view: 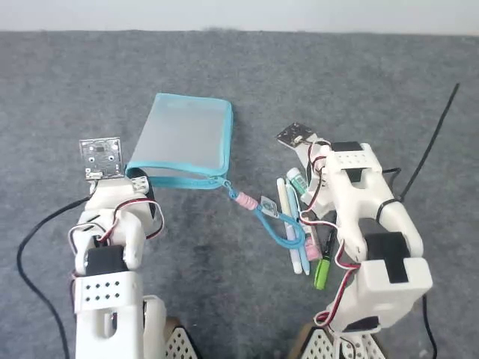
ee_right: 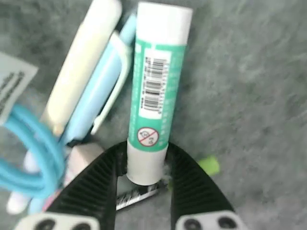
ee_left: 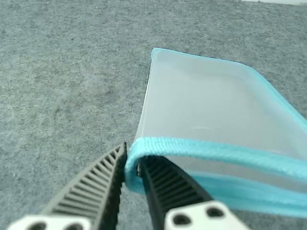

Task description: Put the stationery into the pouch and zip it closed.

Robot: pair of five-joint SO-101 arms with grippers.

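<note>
Left gripper (ee_left: 132, 160) is pinched shut on the teal rim at a near corner of the pouch (ee_left: 206, 120), holding that edge lifted off the grey table (view: 224, 67). The pouch's mouth runs along this near edge, crosswise to the arms, and looks unzipped, though how wide it gapes is hard to tell. Right gripper (ee_right: 146, 160) is clamped on the white end of the glue stick (ee_right: 156, 86), whose long axis points away from the robot. Seen from the high view, the pouch (view: 187, 134) lies to the left of the right gripper (view: 310, 176), so the stick will probably have to travel sideways and turn to enter end-first.

Just beside the stick lie the cream pen (ee_right: 81, 62) and the blue pen (ee_right: 96, 96), roughly parallel to it. The green highlighter (view: 322, 273) sits nearer the robot. The zip's teal cord (view: 281, 224) loops over the pens and could snag on the way across.
</note>
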